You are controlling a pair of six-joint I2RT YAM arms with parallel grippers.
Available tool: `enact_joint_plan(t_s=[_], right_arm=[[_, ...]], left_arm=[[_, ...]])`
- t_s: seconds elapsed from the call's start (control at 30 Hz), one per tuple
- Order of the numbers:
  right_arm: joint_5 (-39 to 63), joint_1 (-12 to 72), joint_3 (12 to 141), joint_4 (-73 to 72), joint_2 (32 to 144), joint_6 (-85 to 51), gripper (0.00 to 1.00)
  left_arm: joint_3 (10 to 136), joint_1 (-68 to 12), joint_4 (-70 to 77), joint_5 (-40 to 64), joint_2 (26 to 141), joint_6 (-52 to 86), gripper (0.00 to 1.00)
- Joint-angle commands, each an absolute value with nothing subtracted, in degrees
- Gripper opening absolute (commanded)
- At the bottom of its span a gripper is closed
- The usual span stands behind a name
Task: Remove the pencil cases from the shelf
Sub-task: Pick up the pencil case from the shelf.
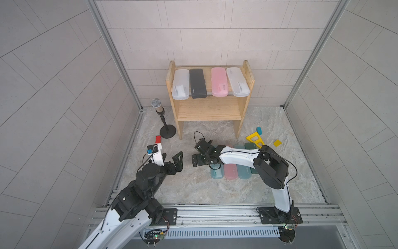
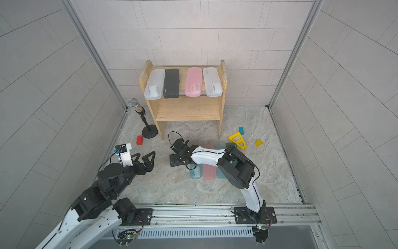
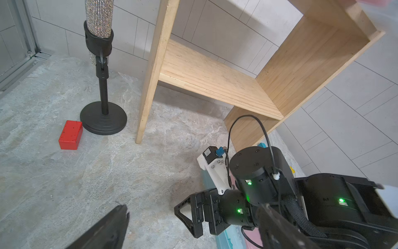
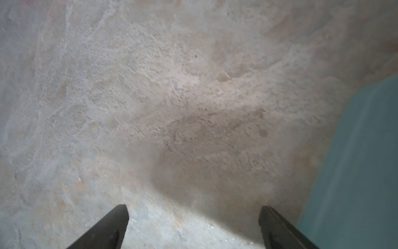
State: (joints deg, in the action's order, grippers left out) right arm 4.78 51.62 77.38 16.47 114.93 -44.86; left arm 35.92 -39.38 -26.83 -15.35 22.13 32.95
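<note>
The shelf (image 1: 210, 112) carries four cases side by side on its top tier: a white case (image 1: 181, 84) by its left panel, a black case (image 1: 197, 83), a pink case (image 1: 219, 82) and a second white case (image 1: 237, 82) by its right panel. In front of the shelf, on the worktop (image 1: 193, 189), a teal case (image 1: 216, 173), second pink case (image 1: 230, 172), second teal case (image 1: 243, 172) and green case (image 1: 249, 146) lie in a row, partly under the right arm. The right gripper (image 1: 193, 155), spread wide and empty, sits just beside the teal case. The left gripper (image 1: 172, 154), equally wide and empty, hangs front-left of the shelf.
</note>
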Motion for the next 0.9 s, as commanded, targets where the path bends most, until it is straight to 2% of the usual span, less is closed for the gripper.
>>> enact_joint_plan(t_s=[0.0, 0.3, 0.47, 0.53, 0.6, 0.7, 0.77, 0.87], right_arm=[[2.7, 50.9, 74.8, 18.2, 111.5, -43.8, 1.00], [4.2, 50.2, 72.9, 17.1, 101.8, -42.0, 1.00], [8.1, 45.1, 64.9, 13.3, 92.3, -43.4, 1.00], [7.2, 43.3, 61.6, 13.9, 87.8, -42.5, 1.00], [6.1, 41.5, 57.6, 14.2, 82.4, -41.5, 1.00], [4.7, 39.2, 53.1, 15.8, 75.4, -40.2, 1.00], [3.9, 38.0, 51.5, 18.1, 71.3, -39.1, 1.00], [2.5, 36.7, 49.8, 21.0, 67.0, -37.6, 1.00]], left_arm=[[37.9, -39.2, -23.7, -13.9, 23.2, 33.1, 1.00], [41.8, -39.3, -18.6, -13.0, 28.0, 36.0, 1.00], [49.8, -37.7, -12.5, -3.0, 38.3, 40.3, 1.00], [51.6, -34.3, -8.2, 1.7, 42.0, 44.0, 1.00], [54.0, -26.6, -4.4, 7.6, 46.4, 51.5, 1.00], [53.7, -16.2, 9.8, 17.3, 52.2, 65.9, 1.00], [55.2, -13.6, 15.1, 19.4, 55.9, 70.8, 1.00], [60.2, -13.5, 15.8, 20.0, 59.6, 71.5, 1.00]])
